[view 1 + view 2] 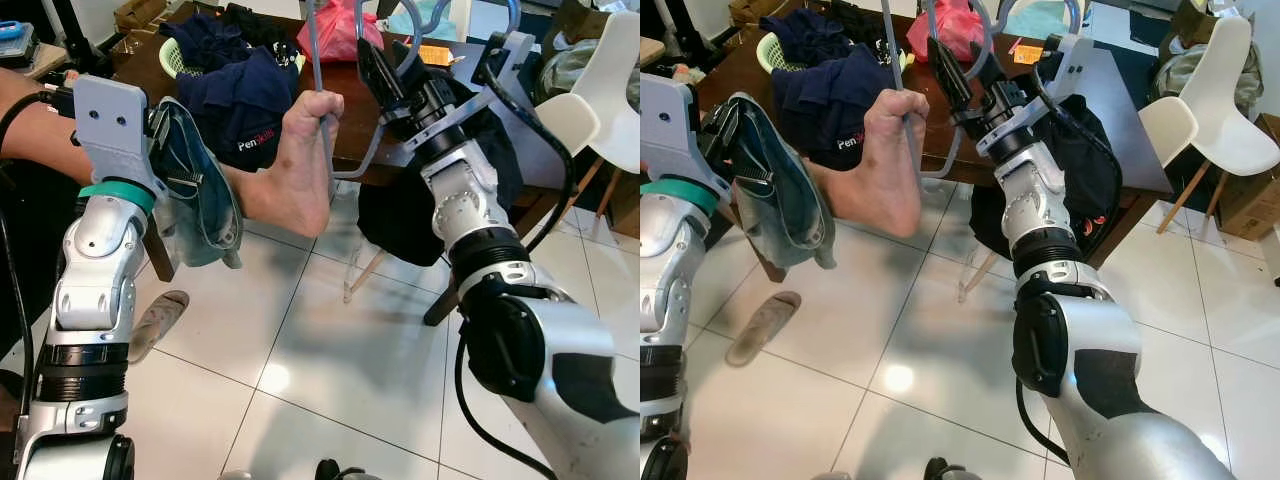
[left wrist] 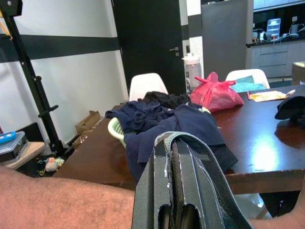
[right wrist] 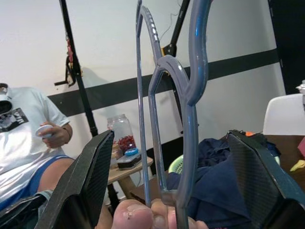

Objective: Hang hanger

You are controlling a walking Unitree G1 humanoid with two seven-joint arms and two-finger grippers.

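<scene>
The grey plastic hanger (image 1: 322, 95) stands upright above the edge of the dark wooden table (image 1: 1135, 120). A person's foot (image 1: 295, 165) is raised across the robot's front, and its toes grip one of the hanger's thin bars.

The right gripper (image 3: 176, 181) is raised to the hanger. In the right wrist view its two black fingers (image 3: 83, 183) stand wide apart, one on either side of the hanger's bars, and neither finger touches the plastic. The gripper has hold of nothing.

The left gripper (image 2: 178, 188) is raised on the robot's left, beside the person's lower leg. Its fingers are pressed together with a blue-grey cloth (image 1: 195, 195) clamped between them. The cloth hangs down from the gripper, just beside the foot.

On the table lie a heap of dark navy clothes (image 1: 240, 85), partly resting in a pale green basket (image 1: 175, 55), and a pink bag (image 1: 335, 30). White chairs (image 1: 1215, 100) stand on the robot's right, on the tiled floor (image 1: 330, 360). A sandal (image 1: 762, 327) lies on the floor on the left. In the right wrist view, a person in a white shirt (image 3: 24, 129) sits by the wall.
</scene>
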